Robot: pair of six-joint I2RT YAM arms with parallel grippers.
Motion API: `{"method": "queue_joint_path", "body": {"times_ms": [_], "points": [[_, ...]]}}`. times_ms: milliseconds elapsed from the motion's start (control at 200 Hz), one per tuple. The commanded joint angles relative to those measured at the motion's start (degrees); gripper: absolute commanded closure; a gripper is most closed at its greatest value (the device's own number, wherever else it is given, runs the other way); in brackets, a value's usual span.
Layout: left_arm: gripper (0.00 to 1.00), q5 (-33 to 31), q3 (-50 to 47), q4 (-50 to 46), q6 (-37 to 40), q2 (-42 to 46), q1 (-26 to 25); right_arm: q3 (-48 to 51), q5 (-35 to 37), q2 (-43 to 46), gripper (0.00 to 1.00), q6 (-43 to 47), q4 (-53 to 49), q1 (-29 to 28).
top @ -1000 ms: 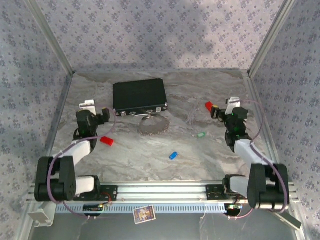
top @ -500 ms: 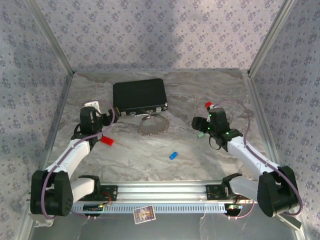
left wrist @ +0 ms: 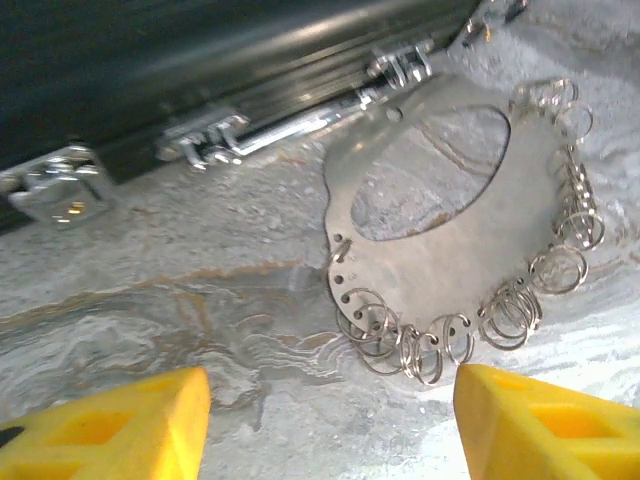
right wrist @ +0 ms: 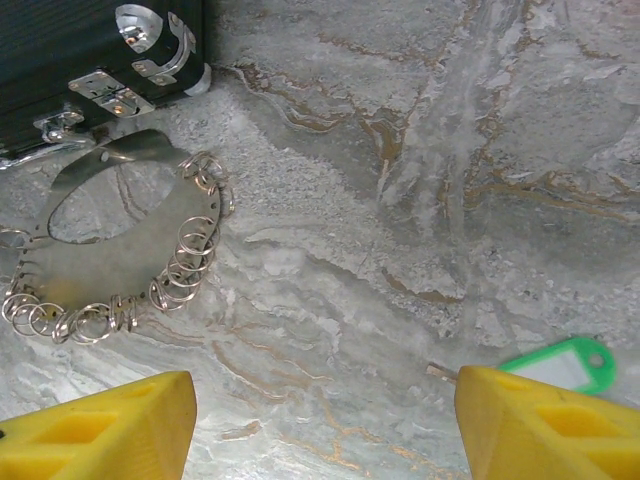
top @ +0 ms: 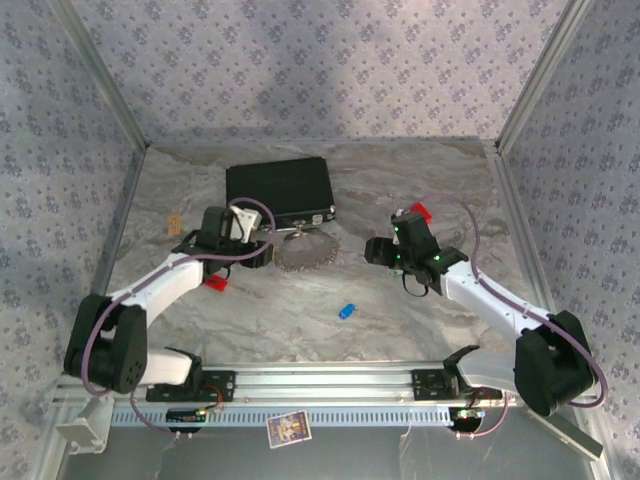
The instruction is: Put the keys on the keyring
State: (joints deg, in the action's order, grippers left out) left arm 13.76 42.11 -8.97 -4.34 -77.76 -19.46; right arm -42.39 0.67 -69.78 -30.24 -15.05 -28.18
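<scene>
The keyring (top: 305, 252) is a flat grey metal loop edged with several small wire rings, lying just in front of the black case (top: 279, 190). My left gripper (top: 265, 245) is at its left edge. In the left wrist view the keyring (left wrist: 470, 275) lies just ahead of the open left gripper (left wrist: 330, 430), with nothing between the yellow fingers (left wrist: 110, 430). The blue key (top: 347, 311) lies alone nearer the front. My right gripper (top: 376, 252) stands open (right wrist: 325, 425) over bare table. The green key (right wrist: 560, 362) lies partly behind its right finger (right wrist: 550, 425), and the keyring (right wrist: 100, 262) is at far left.
A small red block (top: 420, 211) sits behind the right arm. Another red piece (top: 213, 282) lies beside the left arm's forearm. The case's latches (left wrist: 200, 145) face the keyring. Patterned walls close in three sides, and a metal rail (top: 320, 380) runs along the front.
The left arm has swung right and forward, from the table's left side to the keyring's edge. The right arm has moved left, over the spot where the green key lay.
</scene>
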Motion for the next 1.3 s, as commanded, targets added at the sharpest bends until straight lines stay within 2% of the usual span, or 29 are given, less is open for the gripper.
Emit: {"method": "queue_joint_path", "body": {"times_ms": [0,515,715,1294], "points": [[0.38,0.8,3.7,-4.0,7.0,-1.6,-1.1,-0.8,2.0,2.1,0.30,-0.6,-1.4,-0.2],[0.55,-4.7,19.3,-17.6,18.2,-18.6,-4.7,1.3,5.4,7.8,0.30,-0.5,-4.7,0.3],[0.59,-5.1,21.8,-17.8,20.6,-22.0,-6.3,2.4,6.0,9.3,0.30,-0.6,-5.3,1.1],[0.69,-7.9,26.3,-19.6,21.6,-27.2,-6.5,3.8,6.2,12.0,0.30,-0.9,-5.8,2.2]]}}
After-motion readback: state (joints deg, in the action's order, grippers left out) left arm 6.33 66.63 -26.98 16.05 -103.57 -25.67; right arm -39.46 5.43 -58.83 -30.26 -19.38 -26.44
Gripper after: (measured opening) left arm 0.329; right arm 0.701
